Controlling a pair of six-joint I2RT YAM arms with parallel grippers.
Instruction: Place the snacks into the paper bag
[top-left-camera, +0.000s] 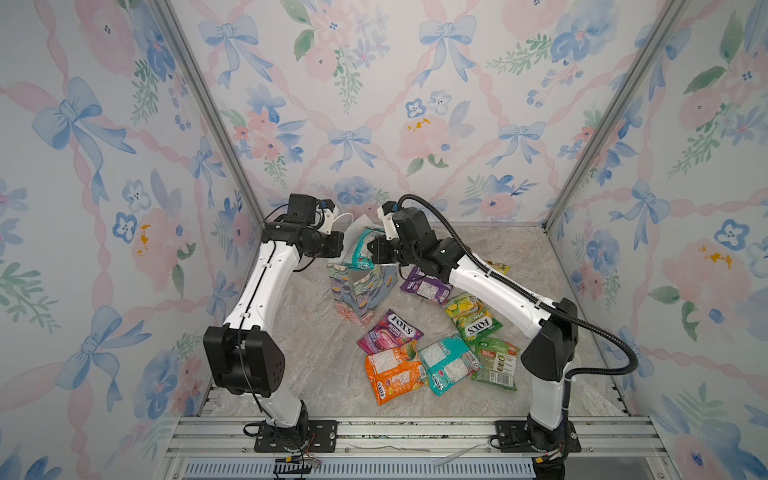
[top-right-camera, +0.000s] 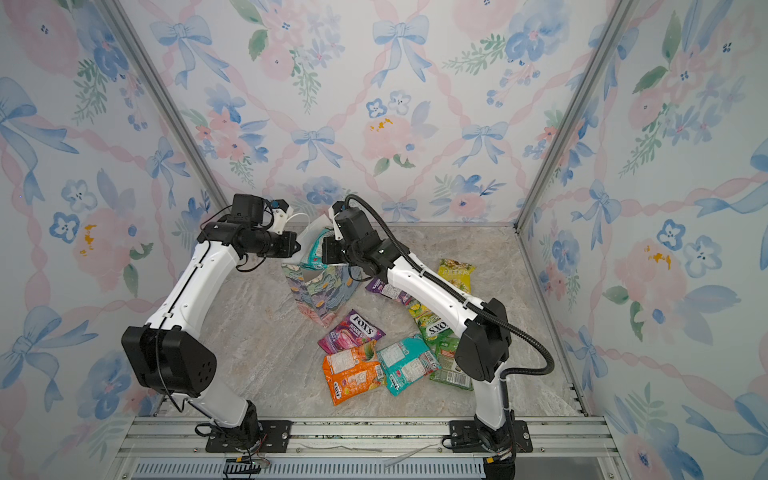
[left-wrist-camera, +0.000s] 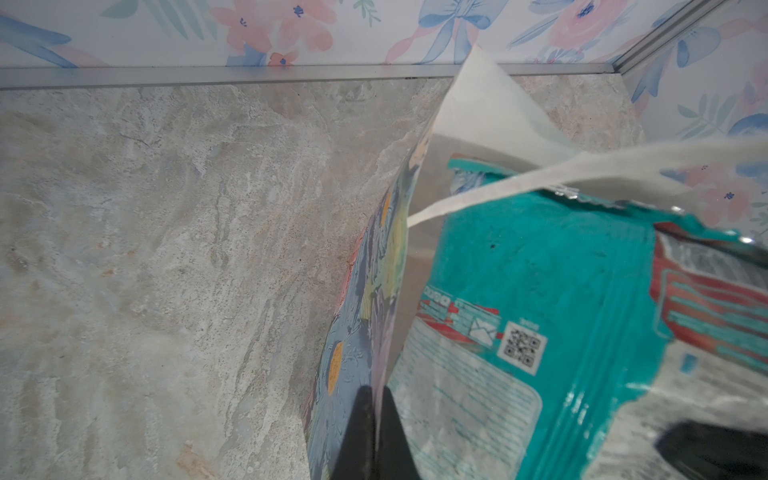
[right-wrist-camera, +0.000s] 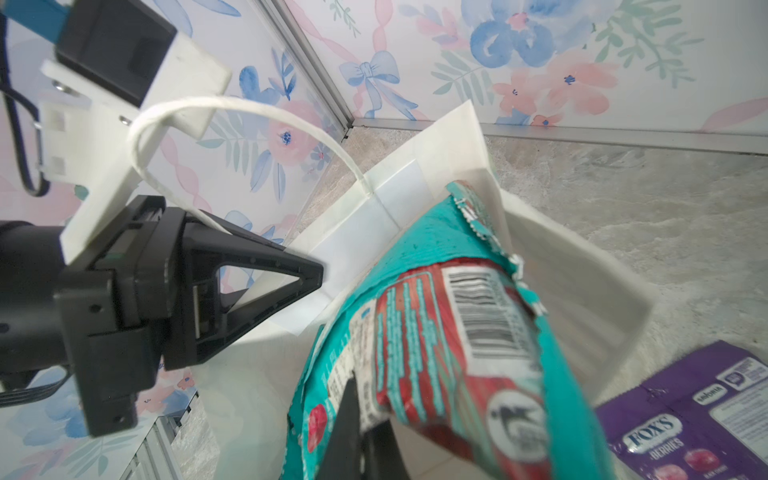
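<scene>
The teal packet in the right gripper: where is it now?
In both top views the teal packet is at the mouth of the paper bag, held by the right gripper, left of a purple packet; the left gripper pinches the bag's wall.

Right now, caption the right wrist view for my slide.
Right hand holds a teal snack packet at the mouth of the paper bag while the left hand grips its rim.

Teal packet (top-left-camera: 360, 250), pastel floral paper bag (top-left-camera: 354, 296)
</scene>
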